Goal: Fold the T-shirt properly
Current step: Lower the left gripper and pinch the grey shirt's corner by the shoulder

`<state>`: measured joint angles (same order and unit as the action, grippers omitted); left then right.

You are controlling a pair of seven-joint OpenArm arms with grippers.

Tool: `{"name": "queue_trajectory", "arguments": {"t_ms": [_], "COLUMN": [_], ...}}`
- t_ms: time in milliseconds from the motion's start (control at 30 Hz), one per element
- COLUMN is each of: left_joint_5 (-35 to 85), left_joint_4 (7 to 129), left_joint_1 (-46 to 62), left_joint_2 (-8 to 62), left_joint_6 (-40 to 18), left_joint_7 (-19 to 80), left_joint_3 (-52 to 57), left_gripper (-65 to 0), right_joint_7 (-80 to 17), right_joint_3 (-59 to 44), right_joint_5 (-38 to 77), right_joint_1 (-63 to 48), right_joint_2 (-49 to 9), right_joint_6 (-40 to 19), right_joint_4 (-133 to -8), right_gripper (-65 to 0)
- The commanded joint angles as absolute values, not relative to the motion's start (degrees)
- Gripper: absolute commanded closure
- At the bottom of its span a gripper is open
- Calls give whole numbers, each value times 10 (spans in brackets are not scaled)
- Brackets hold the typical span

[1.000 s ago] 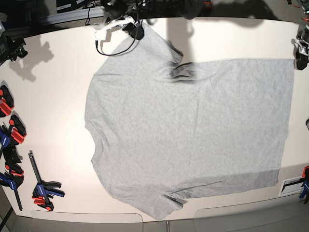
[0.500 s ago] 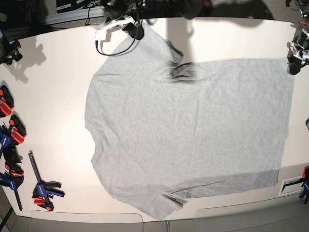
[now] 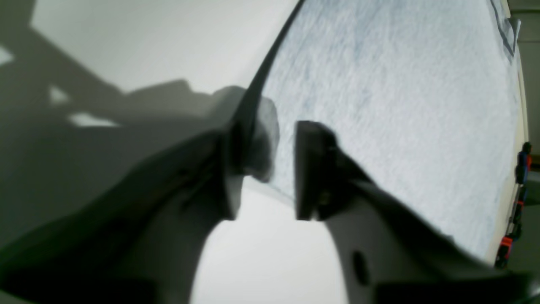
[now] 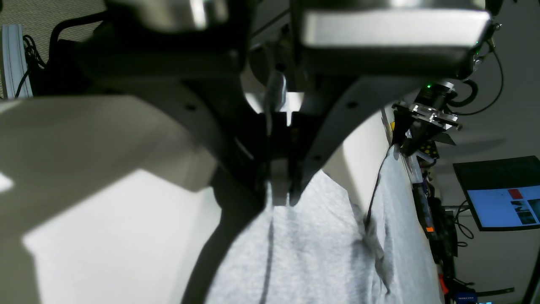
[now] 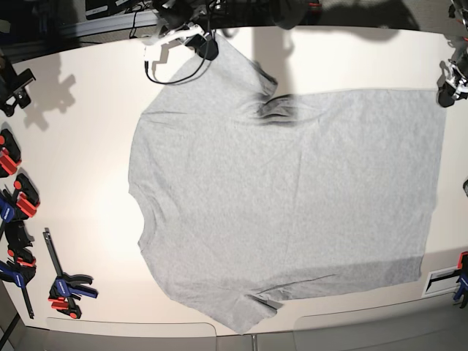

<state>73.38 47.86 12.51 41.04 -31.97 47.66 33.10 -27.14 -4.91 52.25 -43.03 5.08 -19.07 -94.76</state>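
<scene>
The light grey T-shirt (image 5: 292, 197) lies spread flat on the white table (image 5: 80, 146), plain side up, collar toward the left. My left gripper (image 5: 444, 93) sits at the shirt's far right hem corner. In the left wrist view its dark fingers (image 3: 312, 169) stand apart, and the corner of the T-shirt (image 3: 400, 105) lies in the gap of my left gripper (image 3: 268, 169). My right gripper (image 5: 207, 45) is at the upper sleeve. In the right wrist view the right gripper (image 4: 280, 190) is shut, with a thin edge of the T-shirt (image 4: 320, 253) pinched between its jaws.
Red, blue and black clamps (image 5: 18, 197) line the table's left edge, with one more (image 5: 69, 287) near the front left. A black cable (image 5: 172, 69) loops beside the right gripper. A white label (image 5: 442, 280) sits at the front right. A monitor (image 4: 502, 202) stands off the table.
My left gripper has shifted slightly onto the shirt's hem corner and its jaws have narrowed. The right gripper and the shirt have not moved.
</scene>
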Motion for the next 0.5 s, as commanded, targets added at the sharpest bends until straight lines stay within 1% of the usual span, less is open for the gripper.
{"name": "queue_trajectory", "arguments": {"t_ms": [0,67,100,200,333,367,467], "left_joint_5": [744,749,753,752,752,752,752], "left_joint_4": [486,486,486,486,486,486,486], "left_joint_1": [122,122,122,122,122,123,125], "left_joint_2": [425,424,424,422,421,421,421], "left_joint_6": [-326,-326,-326,-326,-326,-326,-326], "left_joint_7": [470,466,466,464,463,463,469], "left_joint_3": [335,335,335,335,335,335,335], "left_gripper": [-98,-15,0,0,0,0,0], "right_joint_7": [-275,-275,-275,-275,-276,-278,-285], "right_joint_3": [-47,-47,-47,-47,-48,-48,-49], "right_joint_5": [522,522,522,511,509,509,506], "right_joint_1": [-437,-437,-437,-437,-437,-437,-443], "right_joint_2": [52,52,52,52,52,52,52], "right_joint_6": [-198,-198,-200,-222,-292,-302,-302], "right_joint_4": [-955,-955,-955,-955,-955,-956,-965], "right_gripper": [0,0,0,0,0,0,0]}}
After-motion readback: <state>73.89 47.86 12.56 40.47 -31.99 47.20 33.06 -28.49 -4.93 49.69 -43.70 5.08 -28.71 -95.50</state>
